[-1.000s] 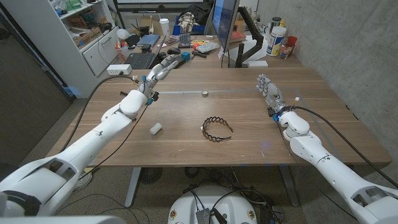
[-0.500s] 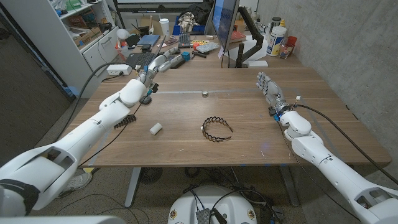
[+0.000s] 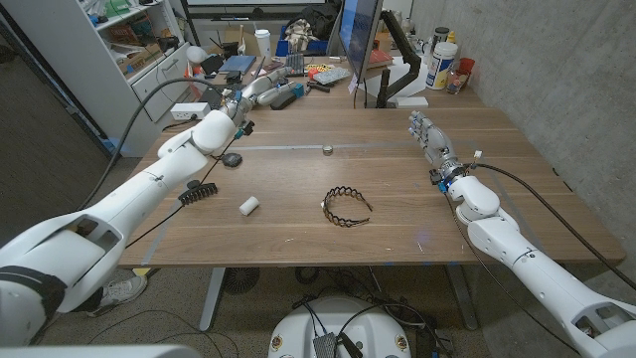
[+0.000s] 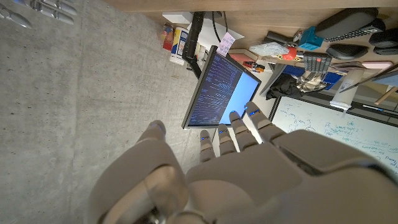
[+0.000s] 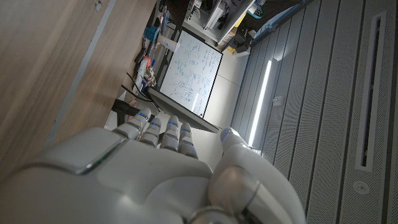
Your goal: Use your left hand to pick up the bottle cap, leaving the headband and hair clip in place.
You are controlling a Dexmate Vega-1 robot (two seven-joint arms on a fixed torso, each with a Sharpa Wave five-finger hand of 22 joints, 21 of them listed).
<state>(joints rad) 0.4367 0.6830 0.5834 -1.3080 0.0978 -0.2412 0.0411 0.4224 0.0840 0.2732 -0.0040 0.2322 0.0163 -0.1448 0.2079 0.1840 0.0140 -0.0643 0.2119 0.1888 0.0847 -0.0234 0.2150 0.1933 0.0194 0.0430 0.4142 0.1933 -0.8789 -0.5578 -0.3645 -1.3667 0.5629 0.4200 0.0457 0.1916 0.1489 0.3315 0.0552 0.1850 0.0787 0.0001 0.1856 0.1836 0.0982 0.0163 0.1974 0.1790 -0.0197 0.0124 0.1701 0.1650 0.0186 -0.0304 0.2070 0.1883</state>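
A short white cylinder, likely the bottle cap (image 3: pixel 248 206), lies left of the table's middle. The black wavy headband (image 3: pixel 346 206) lies at the middle. A black toothed hair clip (image 3: pixel 199 192) lies beside my left forearm. My left hand (image 3: pixel 263 89) hangs above the table's far left edge, well beyond the cap, with its fingers stretched out and nothing in them. In the left wrist view the left hand (image 4: pixel 236 162) points at a monitor. My right hand (image 3: pixel 428 134) stands at the far right with straight fingers, holding nothing; the right wrist view shows its back (image 5: pixel 155 168).
A small round metal piece (image 3: pixel 326 150) sits on the wooden table (image 3: pixel 298 244) past the headband. A dark round object (image 3: pixel 232 158) lies under my left wrist. Behind the table is a cluttered desk with a monitor (image 3: pixel 358 40), a keyboard and jars.
My left arm has swung back and to the left, away from the cap, and the hair clip now shows beside the forearm. The right hand has barely moved.
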